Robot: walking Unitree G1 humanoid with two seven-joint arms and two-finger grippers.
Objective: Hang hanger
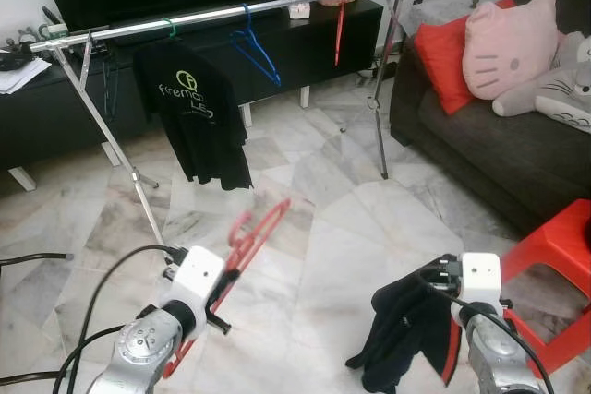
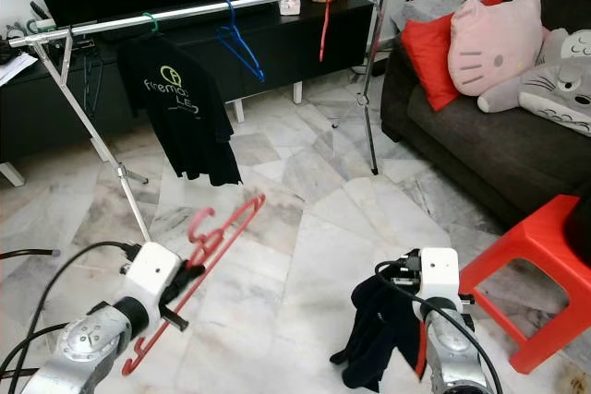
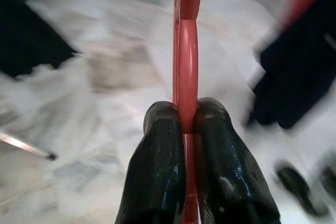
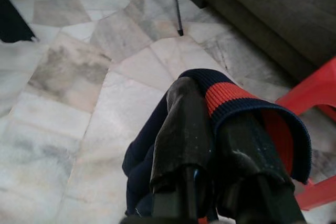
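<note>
Left wrist view is motion-blurred: the left end effector (image 3: 186, 124) is clamped on one red plastic hanger (image 1: 247, 242), held low at 7 o'clock. The right end effector (image 4: 212, 129), at 5 o'clock, pinches one dark navy garment with a red-striped cuff (image 2: 379, 329), partly hiding its fingers. At 12 o'clock, a silver metal clothes rail (image 1: 231, 14) carries one black printed T-shirt (image 1: 194, 108) and two bare hangers, blue (image 1: 256, 51) and red (image 1: 340, 29).

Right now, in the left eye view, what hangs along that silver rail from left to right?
Black T-shirt on a green hanger → blue hanger → red hanger near the rail's right end.
</note>
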